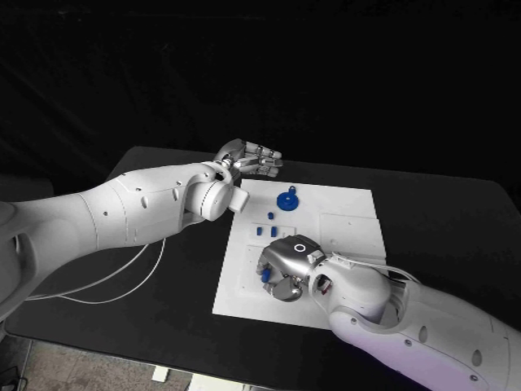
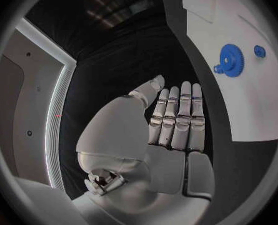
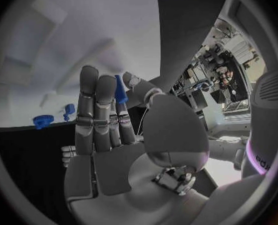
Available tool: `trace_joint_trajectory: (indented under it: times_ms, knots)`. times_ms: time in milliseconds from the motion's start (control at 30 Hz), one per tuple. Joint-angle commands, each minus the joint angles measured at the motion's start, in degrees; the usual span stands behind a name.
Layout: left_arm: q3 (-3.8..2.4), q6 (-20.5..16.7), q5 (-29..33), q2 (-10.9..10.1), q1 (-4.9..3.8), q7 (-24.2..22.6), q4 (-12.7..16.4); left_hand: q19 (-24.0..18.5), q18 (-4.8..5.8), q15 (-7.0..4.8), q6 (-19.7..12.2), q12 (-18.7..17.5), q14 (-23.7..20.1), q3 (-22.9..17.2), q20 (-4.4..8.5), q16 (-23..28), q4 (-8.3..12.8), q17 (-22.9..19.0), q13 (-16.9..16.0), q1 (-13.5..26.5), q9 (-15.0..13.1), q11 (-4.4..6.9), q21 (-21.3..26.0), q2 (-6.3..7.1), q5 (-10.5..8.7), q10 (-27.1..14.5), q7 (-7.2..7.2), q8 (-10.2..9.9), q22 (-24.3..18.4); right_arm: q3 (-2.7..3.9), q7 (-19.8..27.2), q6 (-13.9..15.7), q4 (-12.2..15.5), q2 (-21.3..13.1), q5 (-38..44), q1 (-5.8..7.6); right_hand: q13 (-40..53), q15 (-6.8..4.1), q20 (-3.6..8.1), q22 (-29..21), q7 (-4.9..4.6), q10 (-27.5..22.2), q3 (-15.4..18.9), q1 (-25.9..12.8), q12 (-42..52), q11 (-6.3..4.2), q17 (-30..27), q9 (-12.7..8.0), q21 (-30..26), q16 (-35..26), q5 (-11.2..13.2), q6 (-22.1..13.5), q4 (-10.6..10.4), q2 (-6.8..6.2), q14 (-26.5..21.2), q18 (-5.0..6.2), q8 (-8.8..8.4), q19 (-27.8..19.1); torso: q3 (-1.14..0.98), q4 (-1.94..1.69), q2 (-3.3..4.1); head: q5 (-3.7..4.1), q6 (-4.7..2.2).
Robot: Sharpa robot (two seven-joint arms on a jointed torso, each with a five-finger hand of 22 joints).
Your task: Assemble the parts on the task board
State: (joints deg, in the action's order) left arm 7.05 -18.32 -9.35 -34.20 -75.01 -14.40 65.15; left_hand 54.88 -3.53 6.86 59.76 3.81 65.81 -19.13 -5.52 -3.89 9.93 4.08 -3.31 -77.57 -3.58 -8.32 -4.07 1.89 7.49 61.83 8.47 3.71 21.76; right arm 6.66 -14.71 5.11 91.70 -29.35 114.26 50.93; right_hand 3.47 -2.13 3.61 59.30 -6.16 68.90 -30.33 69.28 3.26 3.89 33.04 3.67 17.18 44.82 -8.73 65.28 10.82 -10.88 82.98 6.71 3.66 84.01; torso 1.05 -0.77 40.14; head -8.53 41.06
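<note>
The white task board point(image 1: 343, 236) lies in the middle of the black table. A blue gear point(image 1: 287, 201) sits on its far left part, with small blue pieces point(image 1: 268, 217) just nearer. My right hand point(image 1: 287, 265) hovers over the board's near left area and pinches a slim blue peg point(image 3: 120, 90) between thumb and finger. My left hand point(image 1: 251, 159) hangs off the board's far left corner, fingers straight and side by side, holding nothing. In the left wrist view, the left hand point(image 2: 176, 125) is clear of the blue gear point(image 2: 231, 60).
Two more small blue pieces point(image 1: 268, 231) lie on the board between the gear and my right hand. A raised white square point(image 1: 352, 224) marks the board's right half. A white cable point(image 1: 108, 289) loops over the table's left side.
</note>
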Motion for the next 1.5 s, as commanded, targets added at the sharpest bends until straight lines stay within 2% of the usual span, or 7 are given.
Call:
trace_joint_trajectory:
  times_ms: [33,167,567,933,1167,1200,1500]
  knots:
    - [-0.04,0.8,-0.1,0.1,-0.01,-0.1,0.0,0.5,0.55,0.03,-0.4,-0.1,-0.3,0.3,-0.12,0.2,-0.1,0.0,0.0,0.5,0.0,0.18,-0.3,-0.15,-0.28,-0.4,-0.04,0.2,-0.1,-0.01,0.1,2.2,0.1,-0.2,-1.0,-0.04,0.0,0.69,-0.73,-0.6,-0.26,-3.1,3.0,0.7,0.3,0.72,-0.3,0.0,-0.4,0.0,1.0,-0.9,-0.5,-0.61,0.0,1.20,-0.09,2.2,-0.03,0.00,0.02,0.05,0.04]
    - [-0.04,0.9,-0.1,0.1,-0.01,0.0,0.1,0.5,0.55,0.05,-0.5,-0.1,-0.3,0.3,-0.14,0.2,-0.1,0.0,0.0,0.5,0.0,0.14,-0.3,-0.10,-0.32,-0.5,0.01,0.2,-0.2,-0.01,0.3,4.8,0.3,-0.5,-1.5,-0.04,0.0,1.14,-1.28,-2.8,0.38,-7.7,12.1,4.5,0.7,1.62,-1.1,-0.1,-1.4,-0.5,2.7,-4.0,-3.7,-0.56,-0.4,1.91,-0.02,2.2,0.02,0.00,0.01,0.08,0.02]
    - [-0.04,1.1,-0.1,0.0,-0.01,0.0,0.1,0.5,0.55,0.07,-0.5,-0.1,-0.4,0.4,-0.16,0.3,-0.2,0.0,0.0,0.6,0.0,0.13,-0.3,-0.15,-0.35,-0.5,0.01,0.2,-0.3,0.90,0.5,12.7,3.7,-2.9,-3.5,-0.03,-0.1,1.47,-1.67,-8.6,0.84,-10.1,15.8,8.0,0.9,2.18,-2.3,-0.1,0.7,-0.4,3.3,-6.9,-10.2,-2.94,-0.2,2.42,-0.06,2.3,0.06,0.02,-0.05,0.45,-0.36]
    - [-0.04,0.8,-0.1,-0.5,-0.01,-0.6,0.4,0.5,0.53,0.07,-0.5,-0.1,-0.3,0.5,-0.17,0.2,-0.2,0.0,0.0,0.6,0.0,0.14,-0.3,-0.05,-0.40,-0.5,0.01,0.2,-0.5,7.40,1.6,12.6,6.0,-9.2,-17.4,0.20,-0.1,0.02,-0.40,-8.7,-0.54,0.8,12.8,4.8,1.2,-0.17,-1.8,0.0,2.7,0.3,3.2,-3.4,-8.6,0.18,0.1,1.18,-0.07,2.0,0.08,0.18,-0.14,1.38,-1.23]
    - [-0.04,1.0,-0.1,-1.9,-0.02,-2.0,1.0,0.5,0.92,-0.35,-0.1,-0.1,0.8,0.3,0.09,0.2,-0.3,0.1,0.0,0.7,0.0,0.58,-0.3,-0.04,-0.51,0.8,-0.15,0.2,-0.9,11.06,1.7,8.9,4.8,-16.0,-32.0,1.61,19.3,-3.37,3.08,-7.0,2.06,9.5,15.6,3.0,25.2,-5.49,1.5,0.4,4.9,3.2,1.8,2.1,-8.8,3.10,0.2,-2.00,0.35,2.1,-0.01,0.74,-0.27,2.91,-1.92]
    - [-0.03,1.1,-0.1,-2.1,-0.02,-2.1,1.1,0.5,0.96,-0.37,0.0,-0.1,0.8,0.2,0.11,0.2,-0.3,0.1,0.0,0.7,0.0,0.65,-0.2,-0.05,-0.49,1.0,-0.17,0.2,-0.9,11.27,1.3,7.9,4.6,-16.7,-33.4,1.79,36.1,-4.15,3.73,-5.9,1.57,-2.6,15.9,2.7,40.6,-5.99,4.9,0.7,6.1,6.0,0.7,2.7,-9.0,3.64,-0.6,-2.05,-0.20,1.9,-0.06,0.84,-0.33,3.04,-1.84]
    - [0.01,2.1,0.0,-4.2,0.02,-3.4,3.1,0.8,1.83,-1.23,0.1,-0.3,3.1,-0.7,0.90,0.2,-0.6,0.2,0.0,1.3,0.0,1.59,-0.5,0.05,-0.65,3.9,-0.35,0.2,-1.2,12.13,-4.7,-1.2,3.6,-23.3,-42.9,3.23,57.5,-3.27,3.12,-1.3,2.90,4.3,15.9,-1.4,56.9,-5.72,18.6,4.2,11.0,15.0,1.3,2.4,-15.2,2.84,-1.3,-1.53,0.00,1.8,-0.23,1.22,-0.49,4.43,-2.04]
